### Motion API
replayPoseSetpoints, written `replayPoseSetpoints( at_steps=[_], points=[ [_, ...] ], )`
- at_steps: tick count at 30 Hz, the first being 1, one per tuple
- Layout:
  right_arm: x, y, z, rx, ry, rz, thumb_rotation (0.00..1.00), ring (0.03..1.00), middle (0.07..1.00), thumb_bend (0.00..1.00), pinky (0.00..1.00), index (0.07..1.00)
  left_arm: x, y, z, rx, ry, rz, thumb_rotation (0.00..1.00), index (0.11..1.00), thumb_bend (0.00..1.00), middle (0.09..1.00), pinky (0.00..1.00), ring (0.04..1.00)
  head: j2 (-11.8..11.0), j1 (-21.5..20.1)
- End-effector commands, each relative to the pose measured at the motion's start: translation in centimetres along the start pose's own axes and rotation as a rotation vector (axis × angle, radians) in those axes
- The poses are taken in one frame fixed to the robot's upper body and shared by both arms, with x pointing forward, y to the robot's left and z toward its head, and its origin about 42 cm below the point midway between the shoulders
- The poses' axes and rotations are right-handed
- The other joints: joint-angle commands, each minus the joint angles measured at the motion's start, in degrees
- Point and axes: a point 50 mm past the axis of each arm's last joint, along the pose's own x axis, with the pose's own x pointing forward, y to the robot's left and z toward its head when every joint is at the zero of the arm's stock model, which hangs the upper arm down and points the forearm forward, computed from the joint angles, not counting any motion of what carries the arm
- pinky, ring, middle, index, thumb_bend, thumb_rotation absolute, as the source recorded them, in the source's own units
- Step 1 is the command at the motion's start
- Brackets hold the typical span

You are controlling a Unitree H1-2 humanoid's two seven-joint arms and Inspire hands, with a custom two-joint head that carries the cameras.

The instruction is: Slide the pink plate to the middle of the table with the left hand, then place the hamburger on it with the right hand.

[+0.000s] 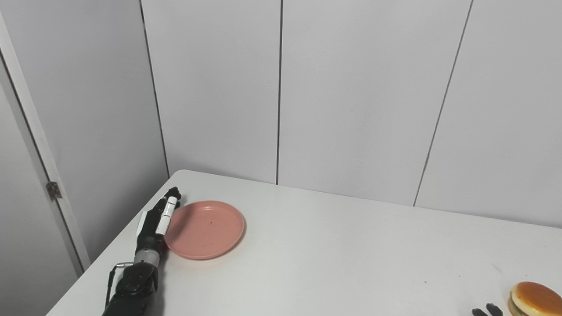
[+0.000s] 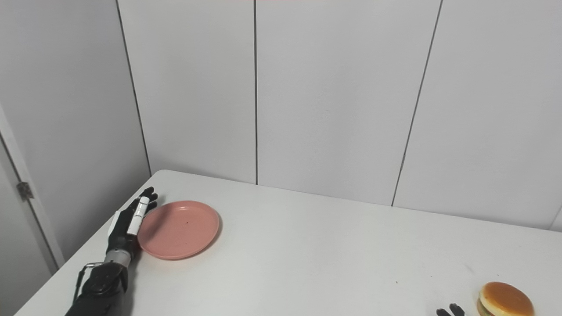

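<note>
Resting flat against the outer rim of the pink plate [image 1: 204,229], on the side facing the table's left edge, with fingers [image 1: 167,214] extended, apart and grasping nothing: so stood the left hand [image 1: 156,224]. Appeared to touch the rim; contact not confirmable from either view. Found the plate near the far-left corner of the table [image 1: 333,259], well short of the middle. Lay directly to the right of the fingers, so judged a push toward the table's right edge and slightly toward the near edge to be the move required. Sliding step judged not yet accomplished.

Found the hamburger [image 2: 505,299] at the near-right corner, well apart from the plate. Showed only fingertips of the right hand [image 2: 448,310] at the near edge, just beside the hamburger and not touching it; cannot tell whether released or clenched. Nearer to the hamburger by far than the left.
</note>
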Motion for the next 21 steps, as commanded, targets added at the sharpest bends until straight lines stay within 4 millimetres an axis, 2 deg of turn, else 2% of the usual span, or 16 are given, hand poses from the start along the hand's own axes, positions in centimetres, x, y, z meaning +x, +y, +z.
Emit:
replayPoseSetpoints(
  at_steps=[1,10,21],
  points=[
    [-1.6,0.7,-2.2,0.015,0.128,0.017,1.0,0.895,0.906,0.93,0.89,0.951,1.1,-1.0,1.9,0.0,-0.041,-0.04,0.87,0.838,0.76,0.875,0.82,0.885,0.07,-0.05],
    [-1.6,0.8,-2.2,0.01,0.126,0.019,1.0,0.892,0.903,0.94,0.89,0.949,0.8,-2.0,2.3,-0.01,-0.046,-0.074,0.87,0.828,0.79,0.87,0.79,0.875,0.5,-0.65],
    [-1.6,1.5,-1.8,-0.003,0.12,0.018,1.0,0.869,0.883,0.95,0.85,0.926,0.3,-4.1,3.3,-0.047,-0.055,-0.135,0.87,0.796,0.8,0.851,0.77,0.854,2.32,-3.1]
  ],
)
